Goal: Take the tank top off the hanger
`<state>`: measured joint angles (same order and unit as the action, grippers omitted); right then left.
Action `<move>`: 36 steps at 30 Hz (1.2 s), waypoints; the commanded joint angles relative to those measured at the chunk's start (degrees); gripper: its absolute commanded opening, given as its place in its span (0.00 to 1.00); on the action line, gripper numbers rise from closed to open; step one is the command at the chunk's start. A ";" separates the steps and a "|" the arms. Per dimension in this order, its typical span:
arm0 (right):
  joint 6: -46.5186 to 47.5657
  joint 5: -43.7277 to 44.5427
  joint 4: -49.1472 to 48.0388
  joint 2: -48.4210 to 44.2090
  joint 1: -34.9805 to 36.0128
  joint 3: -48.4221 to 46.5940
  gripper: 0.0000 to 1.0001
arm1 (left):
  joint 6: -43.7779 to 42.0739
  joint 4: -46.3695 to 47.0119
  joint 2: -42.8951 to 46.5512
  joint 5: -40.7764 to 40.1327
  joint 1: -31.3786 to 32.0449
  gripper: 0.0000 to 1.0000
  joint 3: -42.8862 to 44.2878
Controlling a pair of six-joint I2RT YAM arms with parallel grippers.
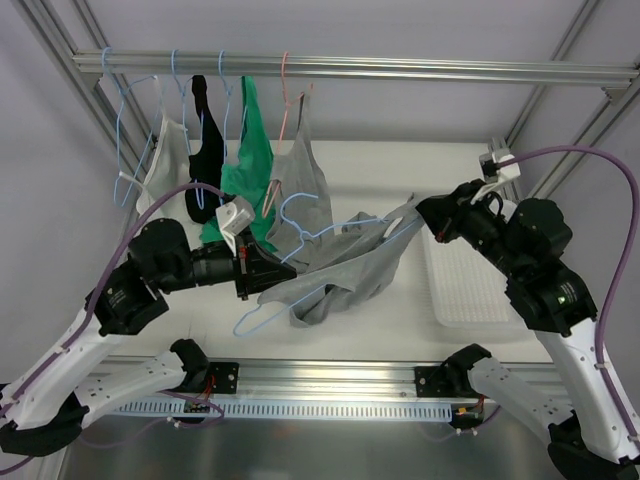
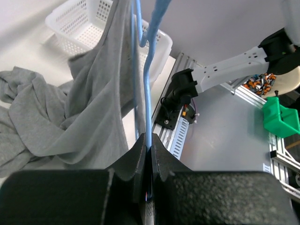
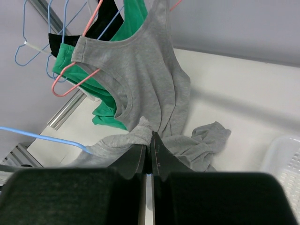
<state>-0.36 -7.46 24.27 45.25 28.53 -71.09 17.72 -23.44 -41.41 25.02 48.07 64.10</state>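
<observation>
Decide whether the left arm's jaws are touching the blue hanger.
Touching. The left wrist view shows the left jaws clamped shut on the blue hanger wire.

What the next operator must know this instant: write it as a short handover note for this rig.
Left gripper: shut on the wire of the blue hanger, which is off the rail and held well above the table.
Right gripper: shut on a fold of the gray tank top, with the fabric stretched taut between the two arms.
Done: hanger and top are down from the rail, and both are gripped.
Left: the top is draped around the hanger wire and not yet free. Likely next step is drawing the arms apart until it slips off.
</observation>
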 commanded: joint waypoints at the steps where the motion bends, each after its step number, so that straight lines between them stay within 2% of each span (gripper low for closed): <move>1: 1.33 4.36 -1.60 -0.87 -0.58 -2.04 0.00 | -1.37 -0.11 -0.25 0.82 0.62 0.00 1.56; 6: 1.77 11.51 0.34 2.02 -1.63 -0.11 0.00 | -2.25 -0.03 0.98 5.29 0.62 0.00 2.44; 11: 0.54 2.74 -0.28 5.45 -2.78 -0.36 0.00 | -2.69 -0.11 0.28 8.29 0.62 0.00 2.00; 13: -1.04 2.02 -0.37 6.33 -2.78 -0.89 0.00 | -2.77 -0.03 -0.51 9.08 0.62 0.00 1.65; 17: -2.01 2.81 0.07 6.86 -3.48 0.60 0.00 | -2.95 0.06 -0.52 7.59 0.62 0.00 1.65; 22: -5.17 -2.81 -1.50 7.13 -6.74 3.76 0.00 | -3.04 0.33 0.18 6.37 0.62 0.00 2.17; 26: -9.65 -13.06 -8.87 5.29 -6.83 10.25 0.00 | -1.11 3.13 2.20 -3.72 0.62 0.00 1.74; 30: -16.41 -19.86 -22.29 2.83 -6.13 22.27 0.00 | 0.91 12.69 5.01 -5.41 0.62 0.00 -0.72; 32: -20.62 -23.71 -29.76 2.30 -4.03 25.90 0.00 | 2.41 21.82 5.46 -4.98 0.62 0.00 -2.04; 34: -21.35 -26.54 -31.39 2.99 -1.65 28.01 0.00 | 3.20 33.04 5.02 -3.92 0.62 0.00 -4.32; 36: -19.86 -28.83 -31.39 3.79 3.26 28.46 0.00 | 3.12 39.23 2.13 -3.49 0.62 0.00 -5.21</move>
<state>-17.72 -28.40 3.20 49.17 27.05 -42.57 19.11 -3.27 -36.29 21.82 48.07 60.31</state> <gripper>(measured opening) 0.034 0.020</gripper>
